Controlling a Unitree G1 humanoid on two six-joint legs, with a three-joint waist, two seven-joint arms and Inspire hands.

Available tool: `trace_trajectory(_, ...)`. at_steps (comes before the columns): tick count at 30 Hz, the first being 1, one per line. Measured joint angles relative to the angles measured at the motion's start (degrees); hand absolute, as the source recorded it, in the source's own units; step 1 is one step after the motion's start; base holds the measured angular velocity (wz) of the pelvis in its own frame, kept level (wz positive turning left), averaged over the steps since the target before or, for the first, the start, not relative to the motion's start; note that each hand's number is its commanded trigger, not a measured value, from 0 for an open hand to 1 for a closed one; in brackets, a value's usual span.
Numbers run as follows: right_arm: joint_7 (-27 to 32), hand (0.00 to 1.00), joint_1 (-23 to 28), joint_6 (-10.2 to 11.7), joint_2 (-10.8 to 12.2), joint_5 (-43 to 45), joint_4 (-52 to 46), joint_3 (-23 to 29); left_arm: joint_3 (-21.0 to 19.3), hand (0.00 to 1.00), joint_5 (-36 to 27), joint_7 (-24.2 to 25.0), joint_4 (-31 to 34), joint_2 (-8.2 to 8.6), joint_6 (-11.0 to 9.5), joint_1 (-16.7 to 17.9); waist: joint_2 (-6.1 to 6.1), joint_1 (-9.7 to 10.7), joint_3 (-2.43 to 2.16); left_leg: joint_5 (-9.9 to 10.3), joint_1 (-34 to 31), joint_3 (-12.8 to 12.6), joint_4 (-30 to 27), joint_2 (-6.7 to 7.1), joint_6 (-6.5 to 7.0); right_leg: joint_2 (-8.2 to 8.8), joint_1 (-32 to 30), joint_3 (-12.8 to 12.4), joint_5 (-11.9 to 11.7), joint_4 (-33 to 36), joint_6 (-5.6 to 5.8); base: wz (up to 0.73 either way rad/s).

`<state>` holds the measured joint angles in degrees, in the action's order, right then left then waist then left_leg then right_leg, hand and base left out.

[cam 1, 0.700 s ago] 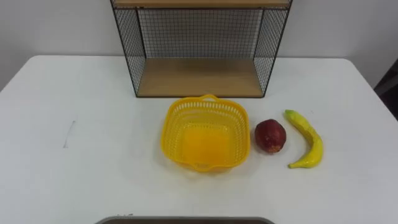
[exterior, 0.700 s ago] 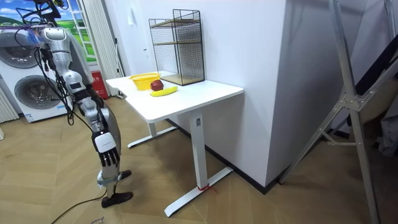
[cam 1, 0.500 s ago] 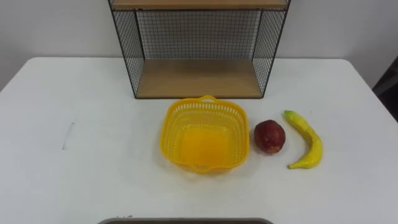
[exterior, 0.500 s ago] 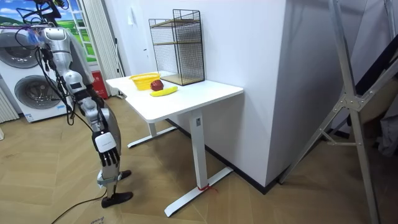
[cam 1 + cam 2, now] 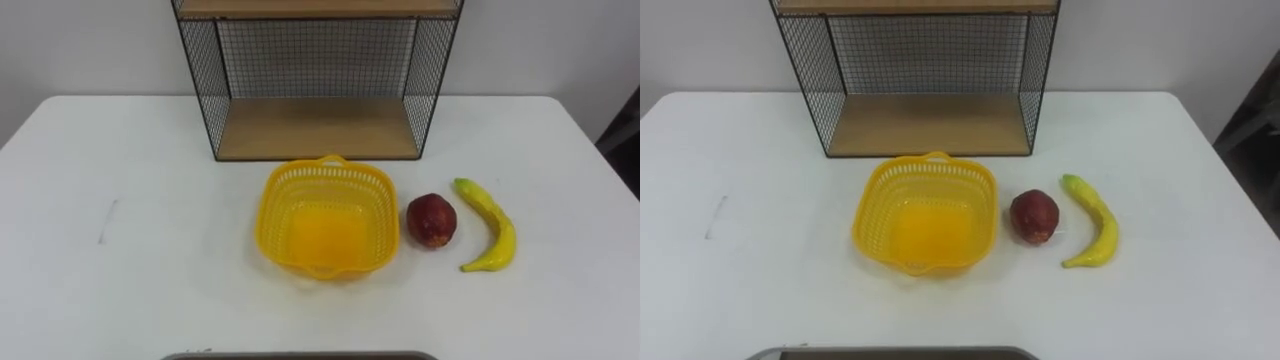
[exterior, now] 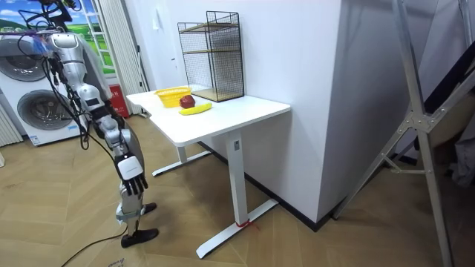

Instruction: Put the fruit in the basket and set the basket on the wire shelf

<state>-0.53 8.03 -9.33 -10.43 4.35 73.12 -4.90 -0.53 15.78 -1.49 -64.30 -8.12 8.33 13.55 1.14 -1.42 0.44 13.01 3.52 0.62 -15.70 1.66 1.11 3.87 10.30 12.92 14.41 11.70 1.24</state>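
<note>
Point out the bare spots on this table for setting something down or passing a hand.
Widest: the left side of the table, from its edge to the basket. Free too: the front strip below basket and fruit, and the right back corner beside the wire shelf. Crowded: basket, red fruit and banana sit close together, basket before the shelf.

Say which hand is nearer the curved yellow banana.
Right, likely: the right hand hangs low beside the white table, whose right part holds the yellow banana. The left hand's place cannot be told.
</note>
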Motion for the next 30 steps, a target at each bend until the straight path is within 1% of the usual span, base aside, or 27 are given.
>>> trace_trajectory(2,0.57,0.00,-0.02,0.03,0.12,-3.53,0.56,0.25,-0.19,0.00,0.03,0.04,0.03,0.02,-0.03,-0.01,-0.02,0.14,-0.01,0.00,0.04,0.05,0.04,0.03,0.00,0.02,0.12,0.06,0.02,-0.06,0.03,0.02)
trace_trajectory(5,1.89,0.00,1.24,-0.13,0.23,-10.83,0.78,2.36,-1.21,0.00,0.04,0.08,0.19,0.12,-0.03,0.18,0.08,0.53,-0.02,0.00,0.42,0.00,0.15,0.07,0.00,0.04,0.62,0.10,0.04,-0.07,0.06,0.01)
trace_trajectory(7,3.38,0.00,2.09,-0.19,0.46,-19.64,0.52,6.30,-2.00,0.00,0.08,0.07,0.22,0.24,-0.04,0.98,0.10,1.25,-0.03,0.00,0.80,-0.36,0.52,-0.02,0.00,-0.06,0.67,-0.39,0.05,-0.22,0.06,-0.10)
trace_trajectory(8,3.58,0.00,2.31,-0.04,0.55,-22.47,0.40,7.35,-2.25,0.00,0.07,0.07,0.22,0.25,-0.03,1.08,0.12,1.54,-0.02,0.00,0.89,-0.38,0.61,-0.02,-0.01,-0.06,0.68,-0.48,0.06,-0.39,0.07,-0.05)
trace_trajectory(10,4.18,0.00,2.49,0.31,0.83,-35.05,0.39,11.20,-3.40,0.00,0.04,0.07,0.22,0.26,-0.09,1.24,0.22,2.76,-0.06,-0.01,0.94,-0.37,0.89,-0.01,-0.01,-0.12,0.83,-0.42,-0.03,-0.93,0.06,0.00)
trace_trajectory(13,4.40,0.00,2.73,1.51,1.00,-45.19,0.49,13.70,-4.44,0.00,-0.08,0.07,0.24,0.22,-0.39,1.54,0.22,3.71,-0.06,0.00,0.91,-0.47,0.84,0.03,0.00,-0.10,0.76,-0.58,-0.04,-1.02,0.08,0.00)
trace_trajectory(14,4.62,0.00,2.72,1.79,1.01,-46.96,0.47,13.76,-4.49,0.00,-0.22,0.06,0.26,0.19,-0.46,1.55,0.23,3.87,-0.07,0.00,0.91,-0.50,0.82,0.02,0.00,-0.10,0.73,-0.60,-0.04,-1.03,0.08,0.00)
trace_trajectory(16,5.56,0.00,3.14,2.28,1.02,-54.89,0.47,15.83,-4.95,0.00,-0.64,0.06,0.27,0.21,-0.94,1.87,0.27,4.52,-0.10,0.00,1.01,-0.57,0.51,0.05,0.00,-0.08,0.82,-0.37,-0.04,-1.03,0.08,0.00)
trace_trajectory(17,5.85,0.00,3.24,2.31,1.02,-56.57,0.41,16.57,-5.02,0.00,-0.68,0.03,0.36,0.19,-1.08,1.92,0.27,4.69,-0.10,0.01,0.88,-0.57,0.31,0.05,0.00,-0.07,0.82,-0.34,-0.05,-1.02,0.08,0.00)
trace_trajectory(19,8.14,0.00,2.66,2.35,1.02,-62.49,-0.05,21.20,-5.69,0.00,-0.65,-0.51,1.61,0.19,-1.48,2.80,0.35,5.56,-0.15,0.01,0.85,-0.64,0.27,0.05,0.00,-0.07,0.68,-0.51,-0.04,-1.04,0.09,0.00)
trace_trajectory(20,8.90,0.00,2.52,2.36,1.02,-63.58,-0.09,22.71,-6.20,0.00,-0.66,-0.66,1.67,0.20,-1.59,2.94,0.36,5.75,-0.15,0.01,0.86,-0.74,0.28,0.03,0.00,-0.08,0.65,-0.69,-0.02,-1.05,0.09,-0.07)
trace_trajectory(21,10.56,0.00,2.37,2.53,0.97,-65.75,-0.43,25.54,-6.85,0.00,-0.66,-0.96,2.06,0.11,-1.67,3.43,0.38,6.11,-0.17,0.02,0.87,-0.97,0.26,-0.02,-0.01,-0.09,0.64,-0.70,-0.02,-1.06,0.09,-0.08)
trace_trajectory(22,12.41,0.00,2.42,2.65,0.92,-67.30,-1.52,27.84,-8.04,0.00,-0.68,-1.29,2.57,0.10,-1.82,3.89,0.55,6.31,-0.28,0.08,0.81,-1.13,0.18,-0.07,0.02,-0.09,0.54,-0.98,-0.02,-0.99,0.09,-0.08)
trace_trajectory(23,13.50,0.00,2.40,2.80,0.91,-67.37,-2.26,29.06,-8.64,0.00,-0.65,-1.47,2.57,0.10,-1.89,3.94,0.59,6.43,-0.32,0.11,0.75,-1.27,0.16,-0.10,0.03,-0.10,0.43,-1.19,-0.02,-0.96,0.09,-0.08)
trace_trajectory(24,15.69,0.00,2.17,3.42,0.80,-67.89,-3.67,31.67,-9.91,0.00,-0.65,-1.89,2.57,0.14,-2.01,4.00,0.58,6.62,-0.36,0.15,0.57,-1.45,0.16,-0.10,0.09,-0.09,0.11,-1.43,-0.02,-0.86,0.11,-0.07)
trace_trajectory(25,17.75,0.00,2.10,4.40,0.63,-69.53,-5.16,33.64,-11.00,0.00,-0.62,-2.33,2.76,0.10,-2.09,4.07,0.74,6.98,-0.50,0.16,0.22,-1.56,0.17,-0.09,0.12,-0.09,-0.32,-1.56,-0.09,-0.80,0.21,-0.05)
trace_trajectory(26,18.83,0.00,2.16,4.69,0.56,-69.85,-6.20,34.22,-11.48,0.00,-0.59,-2.61,3.19,0.09,-2.09,4.14,0.82,7.13,-0.52,0.16,0.13,-1.58,0.20,-0.08,0.13,-0.09,-0.40,-1.58,-0.15,-0.81,0.25,0.00)
trace_trajectory(28,23.39,0.00,1.98,5.76,0.20,-69.73,-10.70,36.60,-12.63,0.00,-0.58,-3.13,4.70,-0.18,-2.33,5.03,1.26,7.56,-0.78,0.23,0.14,-1.73,0.29,-0.01,0.26,-0.03,-0.36,-1.75,-0.21,-0.82,0.33,-0.02)
trace_trajectory(29,24.89,0.00,2.01,5.81,0.04,-69.55,-12.21,37.24,-12.91,0.00,-0.58,-3.36,4.87,-0.20,-2.36,5.03,1.28,7.56,-0.79,0.24,0.14,-1.76,0.33,0.01,0.28,-0.02,-0.36,-1.80,-0.23,-0.79,0.37,-0.05)
trace_trajectory(30,27.98,0.00,2.03,6.13,-0.46,-69.27,-15.75,37.71,-12.89,0.00,-0.58,-3.83,4.92,-0.20,-2.41,5.14,1.27,7.37,-0.76,0.26,0.12,-1.91,0.41,0.03,0.32,0.01,-0.47,-1.92,-0.30,-0.77,0.46,-0.06)
